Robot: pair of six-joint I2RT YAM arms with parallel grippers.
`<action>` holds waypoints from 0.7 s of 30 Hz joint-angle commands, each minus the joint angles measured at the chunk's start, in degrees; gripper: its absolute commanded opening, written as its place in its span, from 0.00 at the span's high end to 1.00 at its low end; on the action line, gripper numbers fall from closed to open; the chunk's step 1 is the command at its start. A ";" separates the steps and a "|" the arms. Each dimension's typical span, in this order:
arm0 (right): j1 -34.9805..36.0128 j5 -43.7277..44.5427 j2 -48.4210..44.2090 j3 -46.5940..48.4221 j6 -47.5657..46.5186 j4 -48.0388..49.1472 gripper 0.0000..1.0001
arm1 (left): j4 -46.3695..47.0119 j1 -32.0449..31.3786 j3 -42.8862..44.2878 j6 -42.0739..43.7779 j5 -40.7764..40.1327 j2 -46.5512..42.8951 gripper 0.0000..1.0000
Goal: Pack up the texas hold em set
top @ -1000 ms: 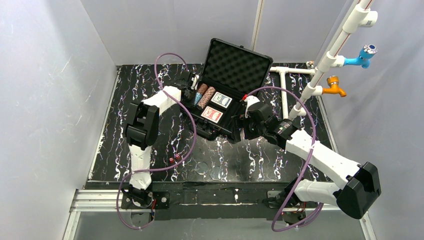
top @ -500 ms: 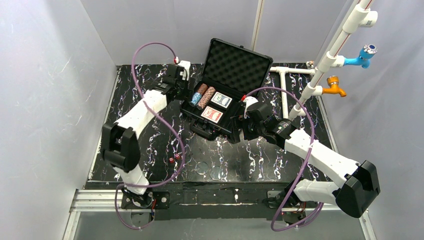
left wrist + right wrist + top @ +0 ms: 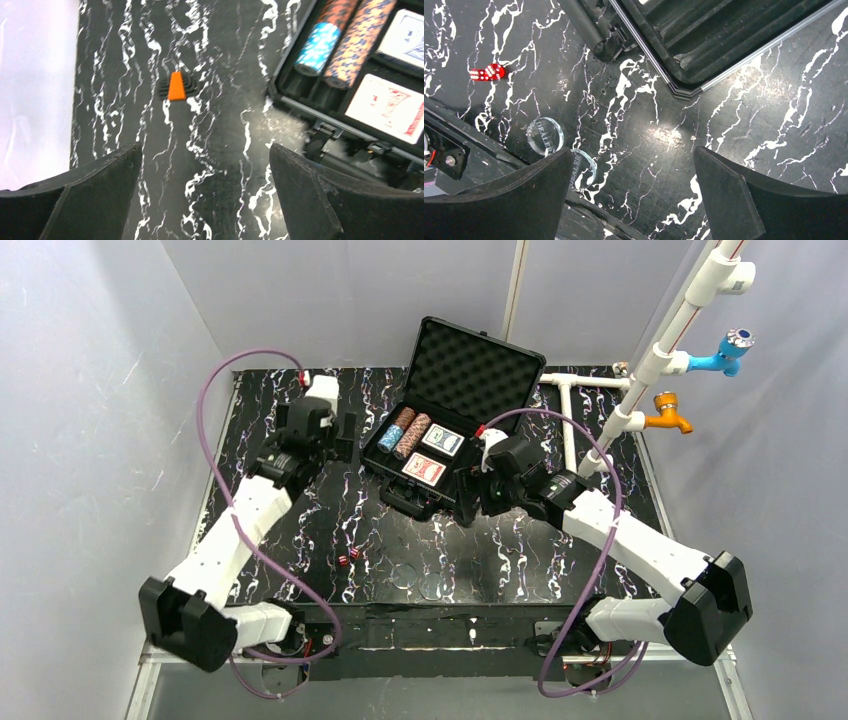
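The black case (image 3: 392, 491) lies open at mid-table, its foam-lined lid (image 3: 470, 370) raised. Inside lie chip stacks (image 3: 405, 432), a blue-backed deck (image 3: 443, 440) and a red-backed deck (image 3: 424, 469). The left wrist view shows a blue stack (image 3: 316, 47) beside a brown one (image 3: 356, 42). My left gripper (image 3: 338, 440) (image 3: 205, 150) hangs open and empty over bare table left of the case. At the case's near right corner (image 3: 704, 40), my right gripper (image 3: 468, 502) (image 3: 632, 152) is open and empty. Red dice (image 3: 347, 557) (image 3: 487, 72) lie on the table in front.
Two clear dealer buttons (image 3: 405, 575) (image 3: 545, 136) rest near the front edge. A small black piece with an orange wedge (image 3: 176, 86) lies left of the case. A white pipe frame (image 3: 650, 370) with blue (image 3: 730, 348) and orange (image 3: 668, 415) taps rises at the back right.
My left gripper has opened and drawn back leftward from the chip end of the case, empty. The right gripper has barely shifted and stays open.
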 commanded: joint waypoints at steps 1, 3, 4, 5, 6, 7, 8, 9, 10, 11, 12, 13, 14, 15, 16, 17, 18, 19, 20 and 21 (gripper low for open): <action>1.01 -3.03 1.77 4.58 -1.01 0.65 0.02 | 4.98 0.18 -6.42 1.08 -9.27 -7.35 0.02; 2.15 -3.55 3.12 5.76 -2.15 -0.02 0.02 | 6.24 0.18 -7.99 1.96 -11.33 -9.66 0.02; 2.92 -3.50 3.93 6.26 -2.50 -0.31 0.02 | 6.92 0.13 -8.78 2.93 -12.10 -10.56 0.02; 3.59 -3.55 4.70 6.81 -2.70 -0.56 0.02 | 8.08 0.17 -9.76 3.27 -12.42 -11.73 0.02; 4.41 -3.52 5.44 7.31 -2.81 -0.76 0.02 | 9.17 0.18 -10.63 3.63 -12.72 -12.84 0.02; 5.33 -3.39 6.12 7.83 -2.97 -0.97 0.02 | 10.13 0.18 -11.76 3.89 -12.94 -13.94 0.02; 6.16 -3.14 6.68 8.27 -3.11 -0.97 0.02 | 11.21 0.18 -12.88 4.17 -13.31 -15.07 0.02; 7.17 -2.69 7.27 8.73 -3.13 -0.98 0.02 | 12.09 0.18 -13.70 4.58 -13.73 -16.01 0.02; 8.17 -2.44 7.79 9.09 -3.13 -0.91 0.02 | 12.47 0.18 -14.19 4.75 -14.10 -16.78 0.02; 9.12 -2.41 8.23 9.35 -3.21 -0.63 0.02 | 12.58 0.18 -14.39 4.78 -14.54 -17.36 0.02; 10.15 -2.39 8.73 9.59 -3.22 -0.28 0.02 | 12.73 0.18 -14.57 4.84 -15.18 -17.97 0.02; 11.07 -0.71 9.28 9.77 -3.30 -0.01 0.02 | 13.05 0.13 -14.87 5.12 -15.68 -18.59 0.02; 12.09 -0.12 10.01 10.02 -3.29 0.14 0.02 | 13.33 0.17 -15.16 5.41 -16.11 -19.14 0.02; 13.33 0.44 10.80 10.33 -3.24 0.16 0.02 | 13.53 0.18 -15.38 5.63 -16.46 -19.67 0.02; 13.94 1.11 11.63 10.67 -3.11 0.03 0.02 | 13.76 0.13 -15.60 5.79 -16.68 -20.19 0.02; 15.05 1.77 12.45 11.07 -2.85 0.07 0.02 | 14.12 0.16 -15.96 6.07 -16.85 -20.58 0.02; 15.73 2.20 13.22 11.27 -2.60 0.16 0.02 | 14.40 0.18 -16.22 6.31 -17.09 -20.92 0.02; 16.43 2.29 13.96 11.40 -2.14 0.41 0.02 | 14.51 0.18 -16.33 6.30 -17.27 -21.23 0.02; 16.98 2.31 14.71 11.47 -1.85 0.80 0.02 | 14.56 0.18 -16.40 6.35 -17.51 -21.35 0.02; 17.55 2.31 15.57 11.51 -1.55 1.11 0.02 | 14.63 0.18 -16.47 6.43 -17.70 -21.51 0.02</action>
